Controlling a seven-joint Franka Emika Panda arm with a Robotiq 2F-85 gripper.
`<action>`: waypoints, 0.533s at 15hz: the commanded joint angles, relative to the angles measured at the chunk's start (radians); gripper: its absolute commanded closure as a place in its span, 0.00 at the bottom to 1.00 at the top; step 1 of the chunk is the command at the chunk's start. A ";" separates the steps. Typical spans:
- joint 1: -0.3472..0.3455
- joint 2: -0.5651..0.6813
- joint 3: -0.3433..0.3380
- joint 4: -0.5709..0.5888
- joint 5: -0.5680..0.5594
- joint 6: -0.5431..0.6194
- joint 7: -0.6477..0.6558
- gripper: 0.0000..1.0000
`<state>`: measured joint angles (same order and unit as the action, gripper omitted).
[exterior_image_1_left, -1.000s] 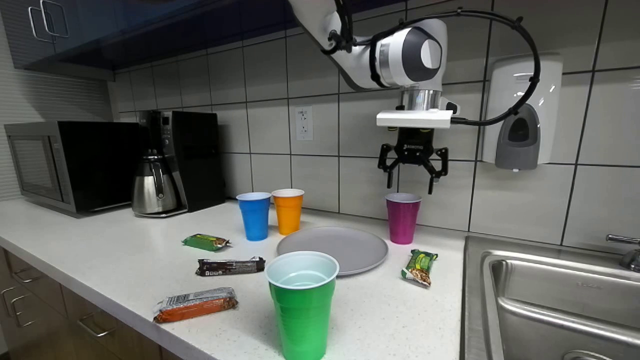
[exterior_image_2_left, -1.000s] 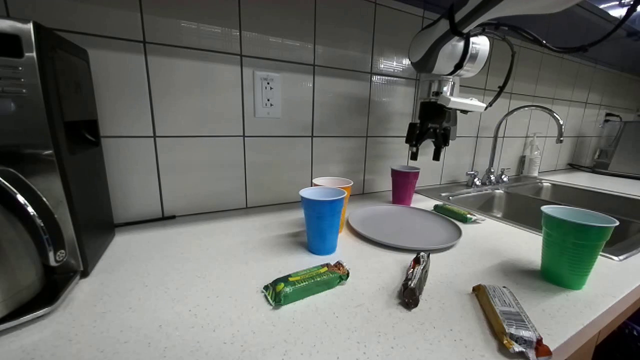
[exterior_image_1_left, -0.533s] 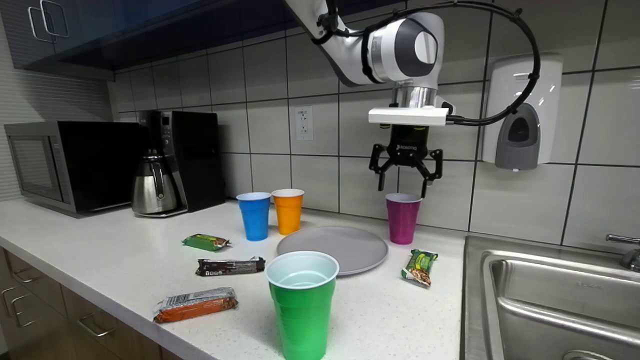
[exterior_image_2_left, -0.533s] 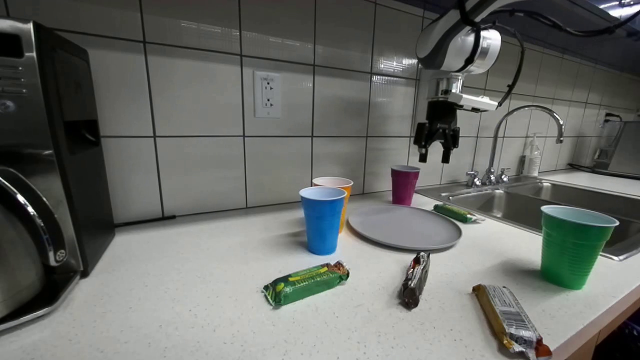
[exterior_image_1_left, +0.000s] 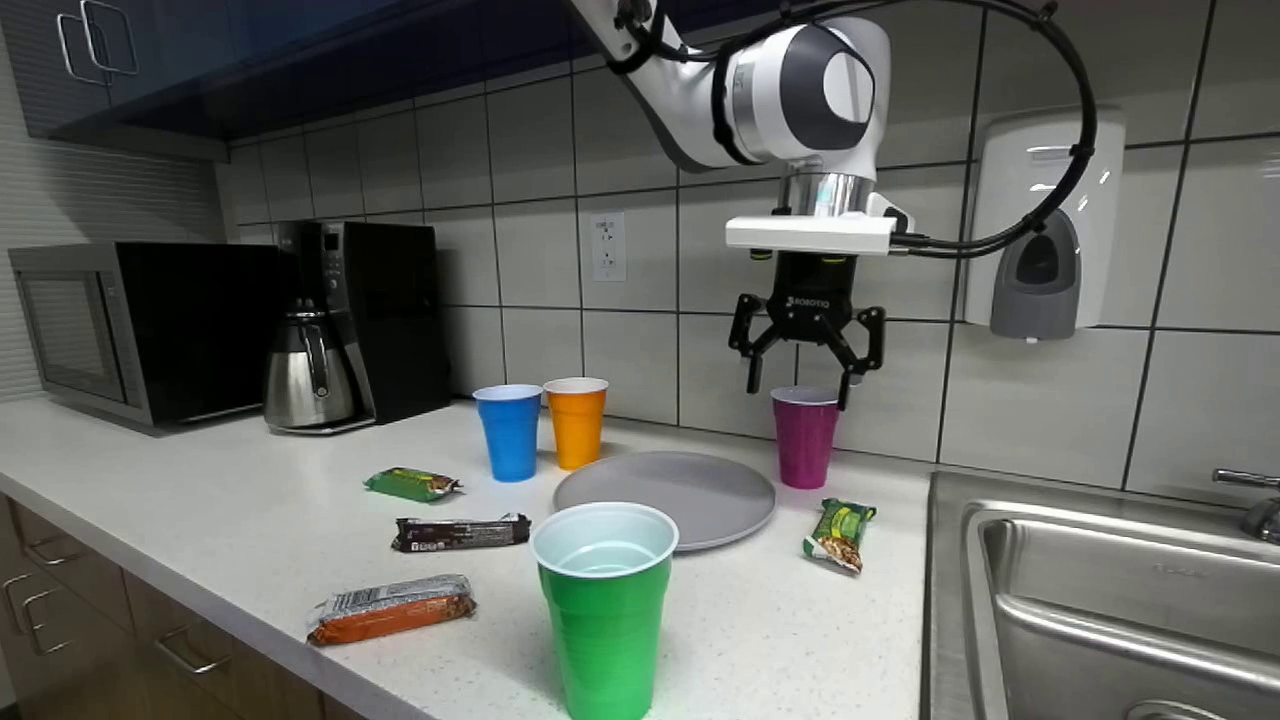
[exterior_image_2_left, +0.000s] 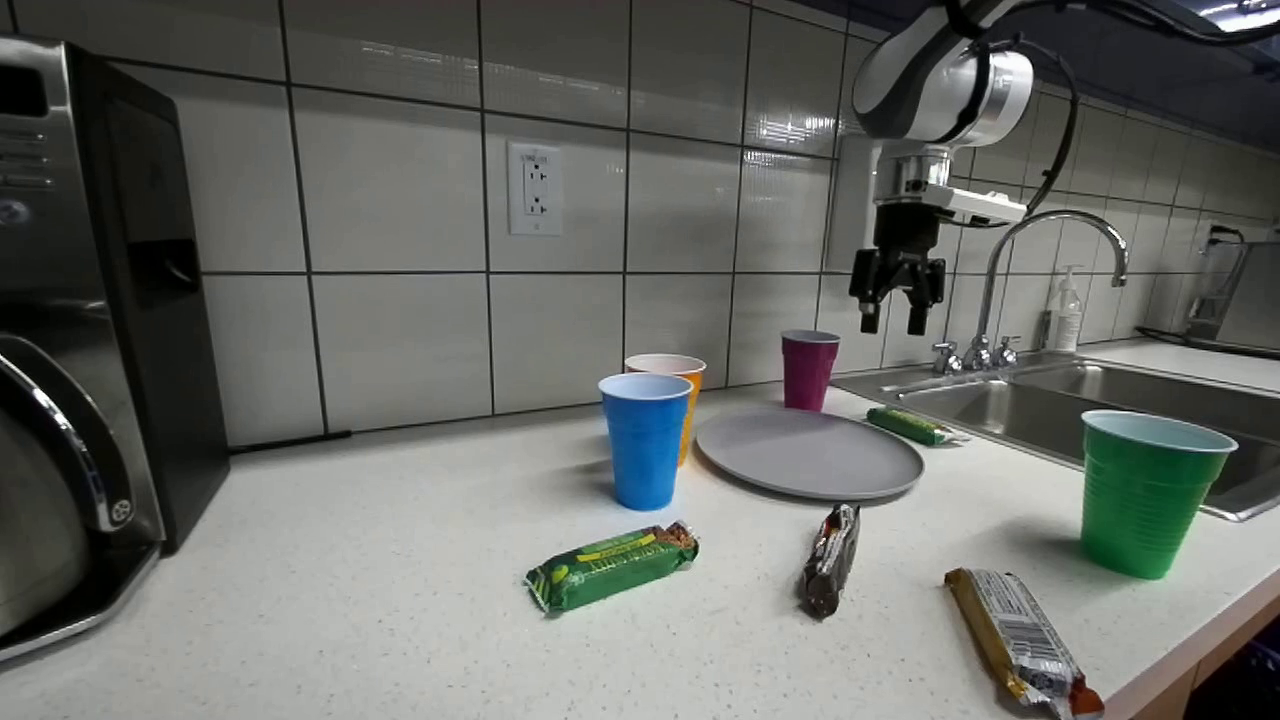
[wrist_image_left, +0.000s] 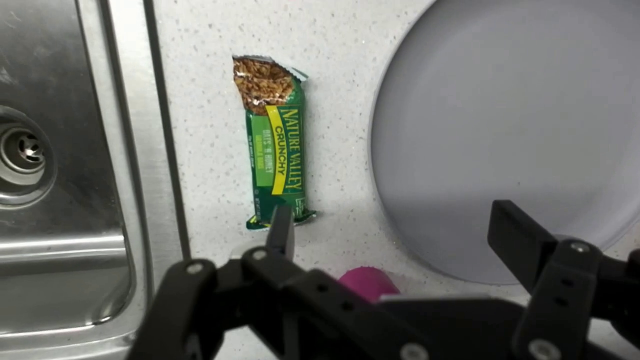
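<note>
Above the counter my gripper (exterior_image_1_left: 798, 396) (exterior_image_2_left: 893, 325) (wrist_image_left: 392, 220) hangs open, fingers pointing down and nothing between them. A magenta cup (exterior_image_1_left: 804, 450) (exterior_image_2_left: 808, 372) stands upright near the wall, behind and below it. In the wrist view only a bit of that cup (wrist_image_left: 367, 282) shows behind the gripper linkage. A green granola bar (exterior_image_1_left: 840, 535) (exterior_image_2_left: 912, 426) (wrist_image_left: 275, 155) lies by the sink; one finger (wrist_image_left: 283, 232) overlaps its lower end in the wrist view, without visible contact. The grey plate (exterior_image_1_left: 665, 495) (exterior_image_2_left: 810, 455) (wrist_image_left: 500, 125) lies beside the bar, partly behind the other finger (wrist_image_left: 517, 237).
Blue (exterior_image_1_left: 511, 435), orange (exterior_image_1_left: 577, 425) and green (exterior_image_1_left: 605, 630) cups stand around the plate. Another green bar (exterior_image_2_left: 612, 568), a dark bar (exterior_image_2_left: 832, 560) and an orange-silver bar (exterior_image_1_left: 392, 608) lie on the counter. The sink (exterior_image_1_left: 1130, 600) borders it; a coffee maker (exterior_image_1_left: 365, 320) stands farther along.
Still open, the gripper has moved away from the tiled wall toward the counter's front and sunk slightly. Cups, bars and plate have stayed in place.
</note>
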<state>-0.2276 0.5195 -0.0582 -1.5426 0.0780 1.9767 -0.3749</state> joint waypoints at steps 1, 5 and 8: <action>-0.017 -0.064 -0.006 -0.092 -0.005 0.032 -0.020 0.00; -0.025 -0.073 -0.018 -0.125 -0.010 0.040 -0.020 0.00; -0.026 -0.073 -0.024 -0.145 -0.016 0.045 -0.021 0.00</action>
<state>-0.2448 0.4899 -0.0825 -1.6259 0.0760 1.9989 -0.3750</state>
